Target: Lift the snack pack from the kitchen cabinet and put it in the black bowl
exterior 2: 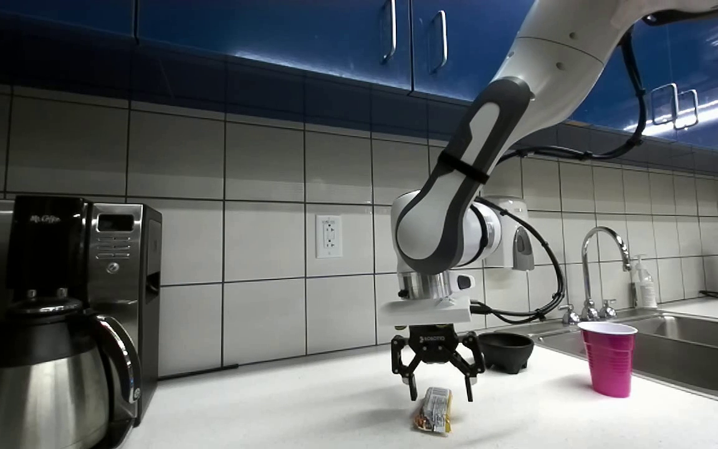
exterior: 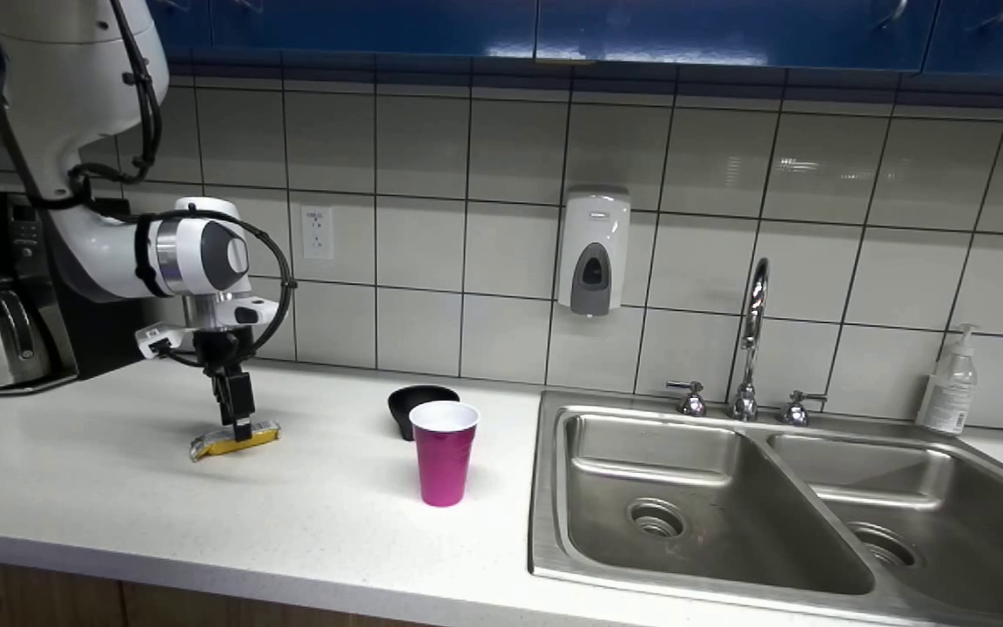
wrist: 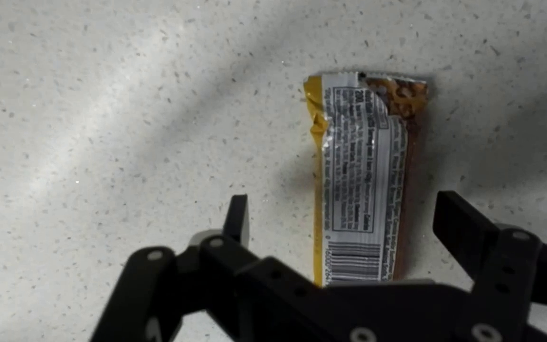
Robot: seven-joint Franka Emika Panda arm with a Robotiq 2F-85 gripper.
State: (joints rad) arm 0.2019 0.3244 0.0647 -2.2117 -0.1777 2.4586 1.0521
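The pack [wrist: 361, 183] lies on the desk [exterior: 336, 496], print and bar code facing up. The pincer [exterior 2: 442, 397] is spread wide over it, with nothing in its grip. Its fingers [wrist: 463, 232] stand to each long side of the pack, with a gap both ways, and in the wrist view the pack looks nearer to one finger than the other. I can't tell if the tips touch the desk.

I think the pack is light, like a snack bar. It looks stiff along its length, but a hard squeeze might make the food inside crumble. The wrap is shiny, so it could be slippery. I'd grab it at the middle, across the narrow way, so neither end dips. The crinkly end looks floppy, so that's a bad spot. A gentle pinch should do. Then it must go to the bowl [exterior 2: 506, 358], near the cup [exterior: 442, 466] and well apart from the pack.
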